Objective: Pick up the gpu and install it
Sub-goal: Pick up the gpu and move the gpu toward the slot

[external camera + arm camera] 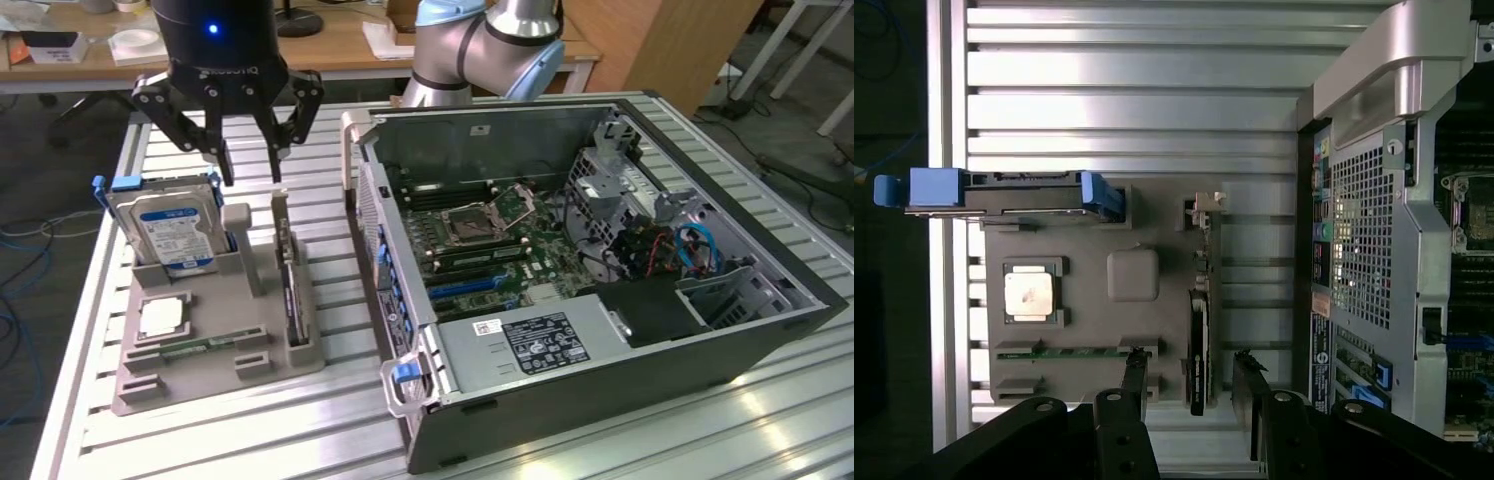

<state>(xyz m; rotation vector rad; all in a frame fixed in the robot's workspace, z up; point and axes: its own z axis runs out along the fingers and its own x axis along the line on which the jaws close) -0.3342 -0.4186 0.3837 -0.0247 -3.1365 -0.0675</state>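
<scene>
One tool (251,178), single arm, jaws spread wide and holding nothing; it hangs over the grey holder tray (267,355) at the exterior view's left.

Item 1, the gpu (284,275): thin dark card standing on edge in the tray slot nearest the computer case (601,400). It lies below the tool. From the wrist view I see the gpu (1197,340) running between the two fingers of the tool (1192,360), one finger on each side, neither touching it. Its long axis runs along the tray, parallel to the side wall of the case (1369,230) and square to the line between the fingers. I judge the tool sits roughly over the middle of the card, and clear above its top edge.

Item 2, hard drive (167,230): upright in a blue carrier on the tray's other side, blue-and-white label, print too small for me to read.

Item 3, processor (160,318): flat in its recess.

Item 4, memory stick (200,345): green, lying in a slot near the tray's front.

Item 5, case: open, board exposed, resting on the slatted surface (267,430). A sticker on the power supply (534,340) carries text and marks I cannot make out.

Lettering on the tool body: present, not legible to me.
</scene>
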